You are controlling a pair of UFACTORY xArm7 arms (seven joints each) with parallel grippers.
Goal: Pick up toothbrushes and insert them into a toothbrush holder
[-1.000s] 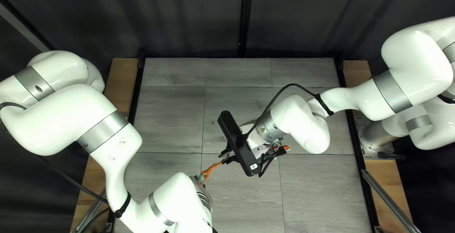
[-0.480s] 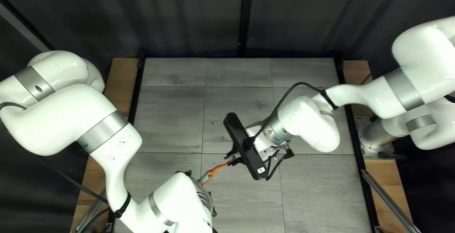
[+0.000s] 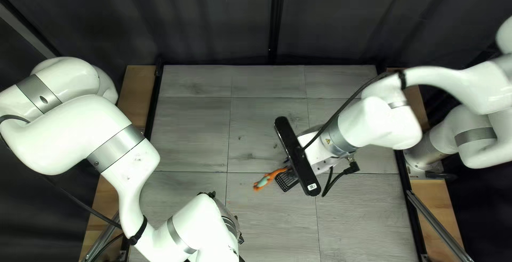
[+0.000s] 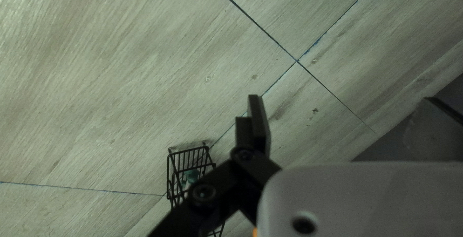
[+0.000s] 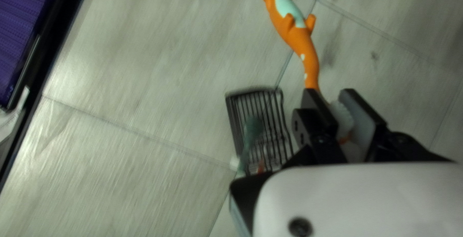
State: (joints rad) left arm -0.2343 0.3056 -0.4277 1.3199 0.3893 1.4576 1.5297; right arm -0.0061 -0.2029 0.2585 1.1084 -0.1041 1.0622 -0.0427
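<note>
Two white arms reached over the grey wood-look table [image 3: 192, 134], your left arm [image 3: 74, 129] from its left edge and your right arm [image 3: 453, 89] from its right edge. Your right gripper [image 3: 288, 162] was high above the table beside a black wire basket [image 3: 287, 182], the toothbrush holder, which sat roughly midway between the table's left and right edges, slightly toward the right one, and well in from the far edge. In the right wrist view, that right gripper [image 5: 344, 103] was clamped on the bristle end of an orange toothbrush [image 5: 305, 49]. Its handle, shaped like an animal with a mint-green belly and pale spots, stuck out past the fingertips and pointed toward the table's near left corner. The toothbrush was outside the basket. Inside the basket was a teal item [image 5: 252, 127] with a long stem; a small orange bit beside it was too blurred to name.

Your left gripper [image 3: 211, 194] was mostly hidden under its own wrist, nearer the left edge than the basket was. In the left wrist view, the left gripper [image 4: 341, 97] had its two fingers spread wide apart, with nothing held between them. The basket appeared outside that gap, beyond one finger. Behind the far edge hung a dark curtain [image 3: 213, 22].
</note>
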